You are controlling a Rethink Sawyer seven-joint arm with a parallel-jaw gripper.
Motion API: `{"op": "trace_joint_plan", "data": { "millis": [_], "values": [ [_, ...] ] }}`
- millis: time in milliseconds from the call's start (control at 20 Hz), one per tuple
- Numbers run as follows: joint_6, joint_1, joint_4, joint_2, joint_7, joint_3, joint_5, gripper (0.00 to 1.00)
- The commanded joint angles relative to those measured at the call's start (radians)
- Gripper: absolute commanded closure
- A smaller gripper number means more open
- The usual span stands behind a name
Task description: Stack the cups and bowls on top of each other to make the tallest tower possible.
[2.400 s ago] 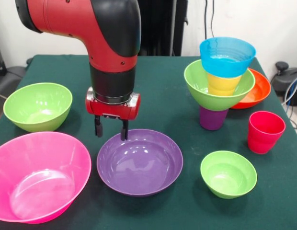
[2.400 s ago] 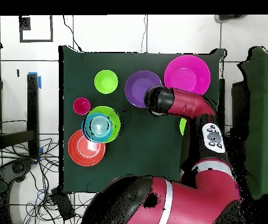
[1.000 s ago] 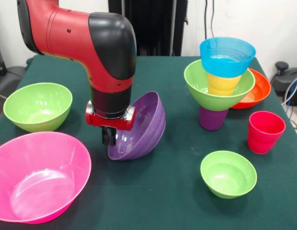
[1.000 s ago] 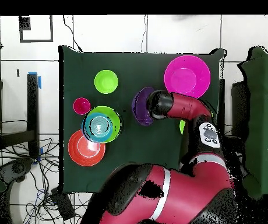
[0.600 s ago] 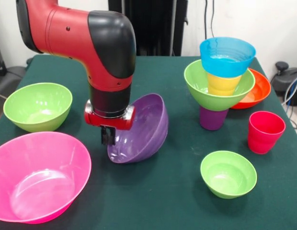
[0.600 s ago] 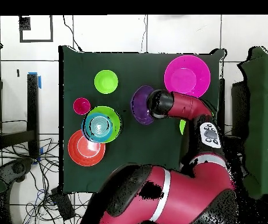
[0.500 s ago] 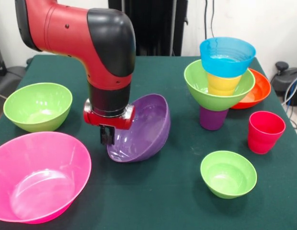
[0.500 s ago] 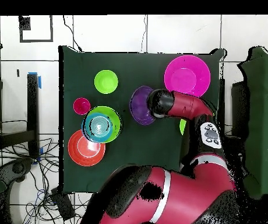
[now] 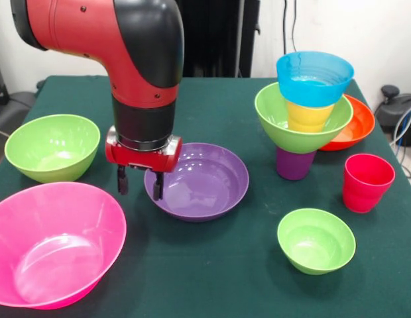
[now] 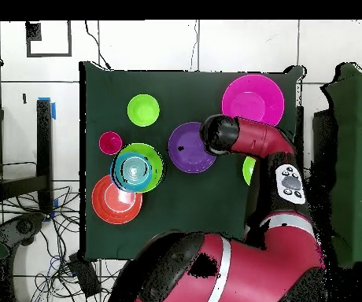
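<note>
Jaws apart, holding nothing; gripper at left rim of purple bowl, centre frame, flat on table. Tower upper right, blue bowl topmost. Regrip advised: straddle rim squarely, pinch deep, lift level to prevent tipping, carry right.

The red and black arm came down from above with its wrist vertical, and the gripper pointed straight down at the left rim of the wide purple bowl. The jaws stood apart, one black finger at that rim and the other outside the bowl to its left, with nothing held between them. In the overhead view the arm bent across to end over the bowl's edge.
</note>
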Motion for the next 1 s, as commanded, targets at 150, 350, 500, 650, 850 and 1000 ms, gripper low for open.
{"op": "trace_joint_plan", "data": {
  "millis": [150,350,500,650,850,1000],
  "values": [
    [0.047,0.001,0.013,0.020,-0.038,0.094,-0.042,0.00],
    [0.058,-0.020,0.035,0.025,-0.040,0.132,-0.012,0.00],
    [0.069,-0.059,0.074,0.029,-0.054,0.190,0.022,0.00],
    [0.066,-0.092,0.105,0.037,-0.066,0.242,0.042,0.00],
    [0.118,-0.104,0.101,0.028,-0.079,0.257,0.041,0.00],
    [0.159,-0.124,0.116,0.009,-0.101,0.278,0.034,0.00]
  ]
}}
